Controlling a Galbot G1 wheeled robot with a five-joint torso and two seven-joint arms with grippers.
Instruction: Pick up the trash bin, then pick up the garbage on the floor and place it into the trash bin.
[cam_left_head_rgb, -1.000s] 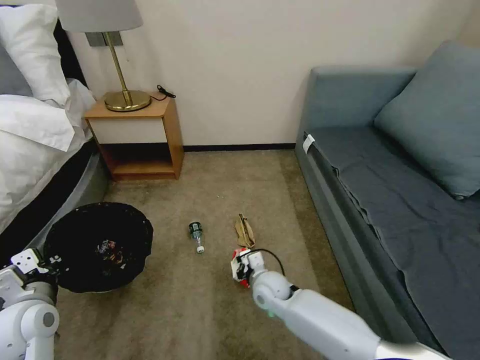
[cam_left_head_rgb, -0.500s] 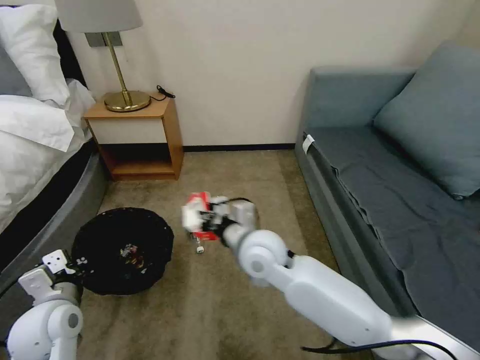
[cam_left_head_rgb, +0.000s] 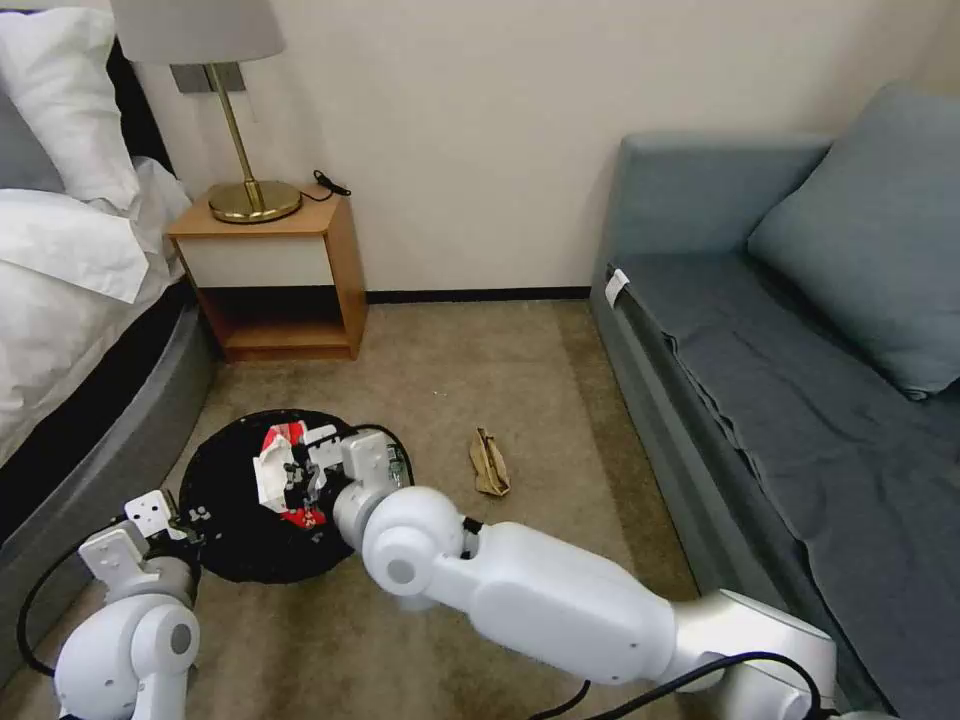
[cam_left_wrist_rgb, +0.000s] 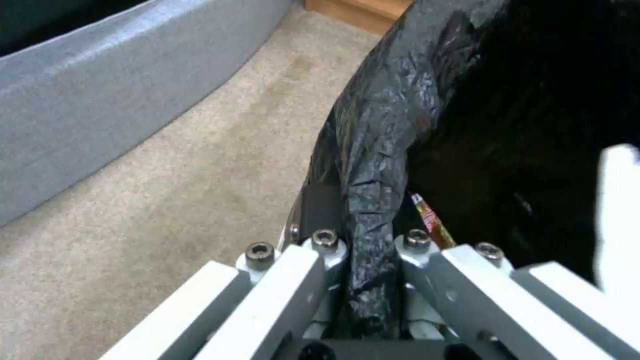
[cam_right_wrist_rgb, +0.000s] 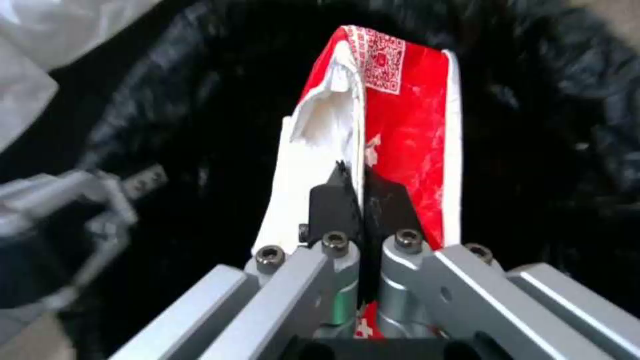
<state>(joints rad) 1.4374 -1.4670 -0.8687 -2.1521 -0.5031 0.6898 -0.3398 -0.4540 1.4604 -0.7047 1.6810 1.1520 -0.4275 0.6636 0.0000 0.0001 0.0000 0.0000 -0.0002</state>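
Observation:
The trash bin (cam_left_head_rgb: 240, 548), lined with a crinkly black bag, hangs low over the carpet at front left. My left gripper (cam_left_head_rgb: 186, 522) is shut on its left rim; in the left wrist view the fingers (cam_left_wrist_rgb: 327, 250) pinch the folded bag (cam_left_wrist_rgb: 380, 135). My right gripper (cam_left_head_rgb: 300, 482) reaches over the bin's mouth, shut on a red-and-white wrapper (cam_left_head_rgb: 272, 468). The right wrist view shows that wrapper (cam_right_wrist_rgb: 407, 130) clamped between the black pads (cam_right_wrist_rgb: 333, 205), with the bag's dark inside (cam_right_wrist_rgb: 533, 125) behind it. A crumpled brown paper bag (cam_left_head_rgb: 489, 462) lies on the carpet to the right.
A bed (cam_left_head_rgb: 60, 330) runs along the left. A wooden nightstand (cam_left_head_rgb: 275, 270) with a brass lamp (cam_left_head_rgb: 245, 190) stands at the back wall. A blue-grey sofa (cam_left_head_rgb: 800, 350) lines the right. Open carpet (cam_left_head_rgb: 470, 370) lies between them.
My right arm lifted the red-and-white wrapper off the floor and swung it left, over the bin. My left arm carried the bin rightward to meet it.

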